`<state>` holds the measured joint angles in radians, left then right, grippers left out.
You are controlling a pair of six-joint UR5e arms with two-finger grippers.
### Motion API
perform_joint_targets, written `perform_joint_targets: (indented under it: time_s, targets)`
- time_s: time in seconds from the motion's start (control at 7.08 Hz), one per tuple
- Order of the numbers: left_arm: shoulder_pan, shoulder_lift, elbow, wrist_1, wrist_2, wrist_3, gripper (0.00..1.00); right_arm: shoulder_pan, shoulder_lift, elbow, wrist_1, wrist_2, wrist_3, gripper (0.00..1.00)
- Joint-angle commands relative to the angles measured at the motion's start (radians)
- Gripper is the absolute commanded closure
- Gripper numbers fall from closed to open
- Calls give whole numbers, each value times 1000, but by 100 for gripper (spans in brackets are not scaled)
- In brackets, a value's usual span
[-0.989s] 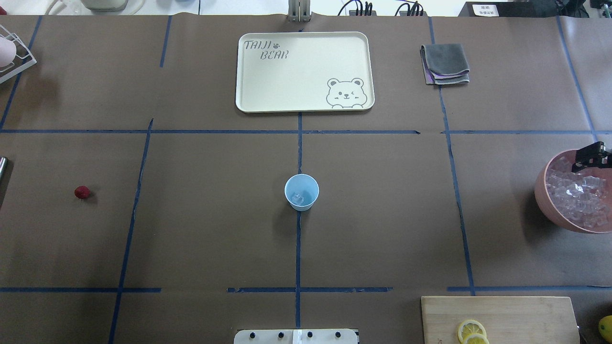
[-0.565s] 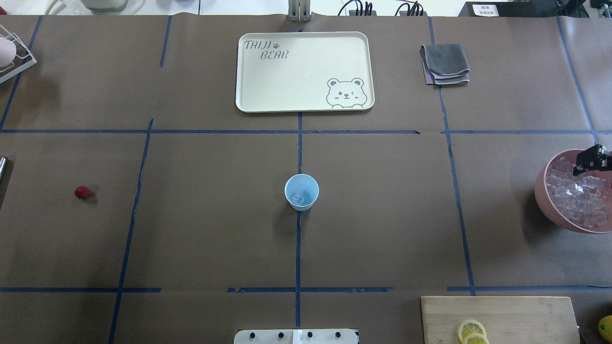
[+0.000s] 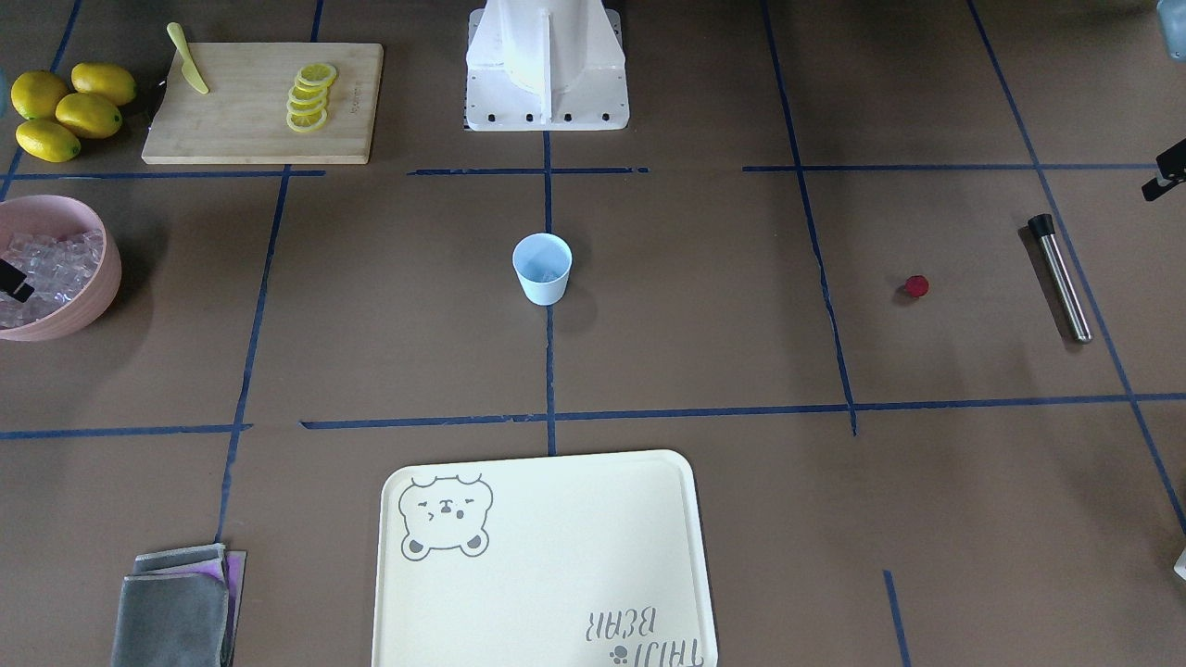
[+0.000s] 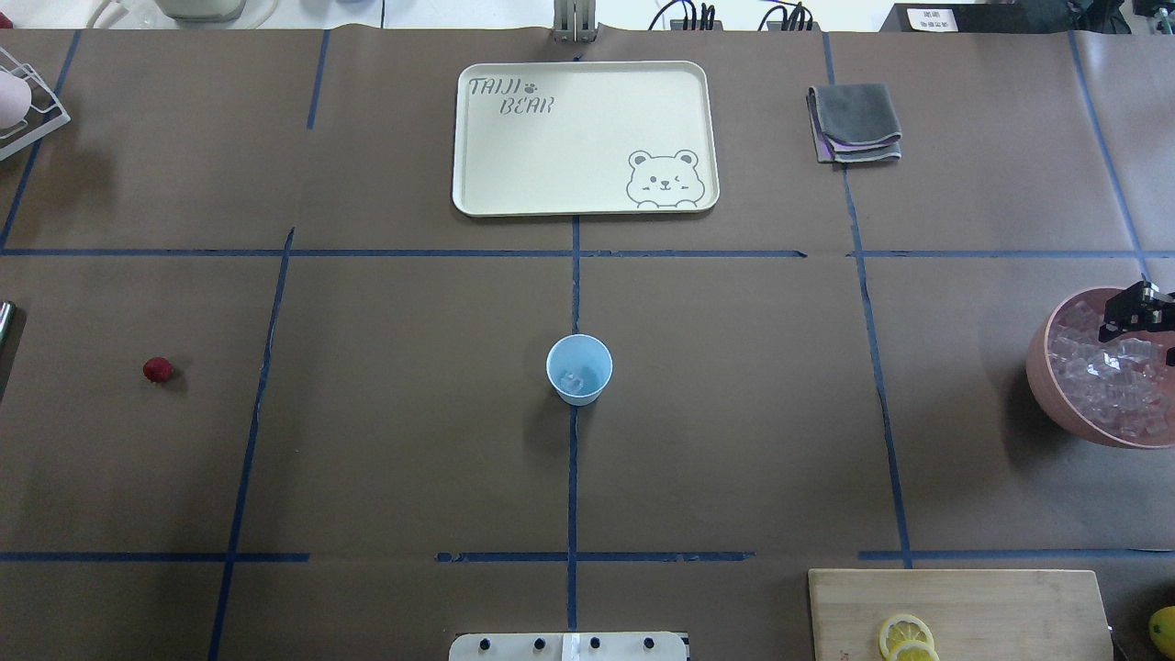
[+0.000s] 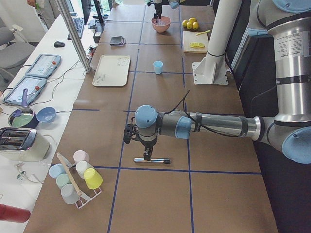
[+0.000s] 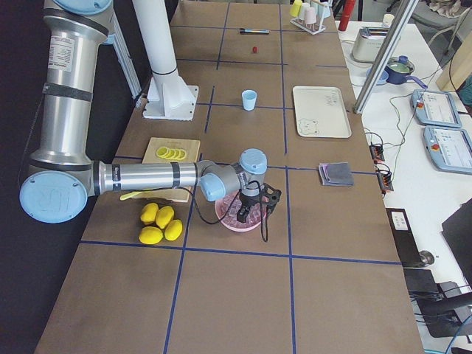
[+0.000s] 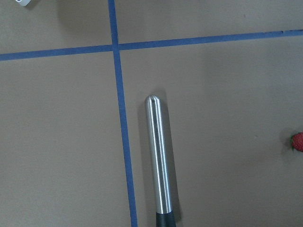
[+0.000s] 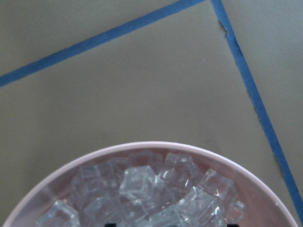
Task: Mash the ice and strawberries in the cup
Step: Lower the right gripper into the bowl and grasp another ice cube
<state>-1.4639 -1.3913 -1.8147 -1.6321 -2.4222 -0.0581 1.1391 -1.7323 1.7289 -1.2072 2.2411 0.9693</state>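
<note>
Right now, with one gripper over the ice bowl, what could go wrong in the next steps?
1. The ice in the pink bowl looks slick; a cube may slip from the right gripper on the long way to the cup.
2. The strawberry lies loose on the table and may roll when pinched.
3. The narrow cup may tip under the muddler unless it is held.

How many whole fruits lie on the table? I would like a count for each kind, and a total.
whole lemons: 4
strawberries: 1
total: 5
</note>
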Motion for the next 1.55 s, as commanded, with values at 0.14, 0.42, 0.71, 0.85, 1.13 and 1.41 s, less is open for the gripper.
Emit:
perform_joint_targets:
  time_s: [0.14,0.42,0.71,0.85,1.13,1.41]
  targets:
    - [-1,0,-3,0,0,0,0,-1,0,3,2,2,25,65]
    - [-1,0,-2,0,0,0,0,-1,0,4,2,11,23,95]
    - [-1,0,-2,0,0,0,0,-1,0,17,3,44,22,100]
    - [-1,0,0,2,0,0,0,11,-7,70,2,89,22,100]
    - [0,0,2,2,0,0,0,91,-6,95,-2,72,22,100]
    - [-1,0,-1,2,-9,0,0,100,13,174,-11,60,31,100]
